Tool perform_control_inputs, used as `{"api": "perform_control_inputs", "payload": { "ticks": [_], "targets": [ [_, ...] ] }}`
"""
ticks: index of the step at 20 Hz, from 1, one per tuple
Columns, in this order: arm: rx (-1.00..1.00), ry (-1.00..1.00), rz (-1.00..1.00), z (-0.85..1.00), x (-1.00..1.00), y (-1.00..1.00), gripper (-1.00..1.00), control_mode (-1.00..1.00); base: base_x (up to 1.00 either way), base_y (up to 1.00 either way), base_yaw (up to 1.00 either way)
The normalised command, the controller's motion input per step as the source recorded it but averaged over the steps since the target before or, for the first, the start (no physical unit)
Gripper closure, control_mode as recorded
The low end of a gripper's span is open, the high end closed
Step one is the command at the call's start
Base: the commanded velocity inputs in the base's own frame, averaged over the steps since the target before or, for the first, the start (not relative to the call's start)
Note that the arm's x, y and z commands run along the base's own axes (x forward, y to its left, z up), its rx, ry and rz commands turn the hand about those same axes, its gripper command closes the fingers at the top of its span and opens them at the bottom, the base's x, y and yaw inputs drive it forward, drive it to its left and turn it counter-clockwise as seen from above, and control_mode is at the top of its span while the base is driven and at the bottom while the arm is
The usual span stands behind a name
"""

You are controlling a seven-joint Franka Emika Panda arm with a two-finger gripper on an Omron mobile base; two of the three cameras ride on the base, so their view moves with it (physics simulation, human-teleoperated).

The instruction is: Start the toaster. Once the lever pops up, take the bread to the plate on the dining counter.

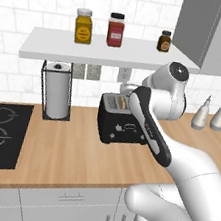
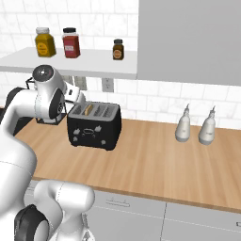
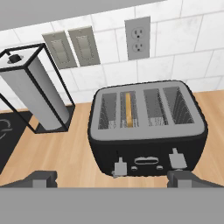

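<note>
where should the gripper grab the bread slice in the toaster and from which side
Grip the bread by its top edge, coming straight down from above. It stands on edge in the second slot from the left of the toaster, so just that narrow tan edge is exposed; the slot walls cover its faces. The open gripper would probably need its fingers across the slice's thin dimension, one on each flat face.

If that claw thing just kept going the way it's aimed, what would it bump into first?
Most likely the toaster: the open gripper looks down on its front face and levers. Exactly where it would touch is hard to judge.
</note>
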Motion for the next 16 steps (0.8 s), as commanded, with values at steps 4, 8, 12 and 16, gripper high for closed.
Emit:
{"api": "perform_control_inputs", "payload": {
  "ticks": [4, 8, 12, 16],
  "targets": [
    [0.0, 0.0, 0.0, 0.0, 0.0, 0.0, -1.0, -1.0, 0.0, 0.0, 0.0],
    [0.0, 0.0, 0.0, 0.0, 0.0, 0.0, -1.0, -1.0, 0.0, 0.0, 0.0],
    [0.0, 0.0, 0.0, 0.0, 0.0, 0.0, -1.0, -1.0, 0.0, 0.0, 0.0],
    [0.0, 0.0, 0.0, 0.0, 0.0, 0.0, -1.0, -1.0, 0.0, 0.0, 0.0]
  ]
}}
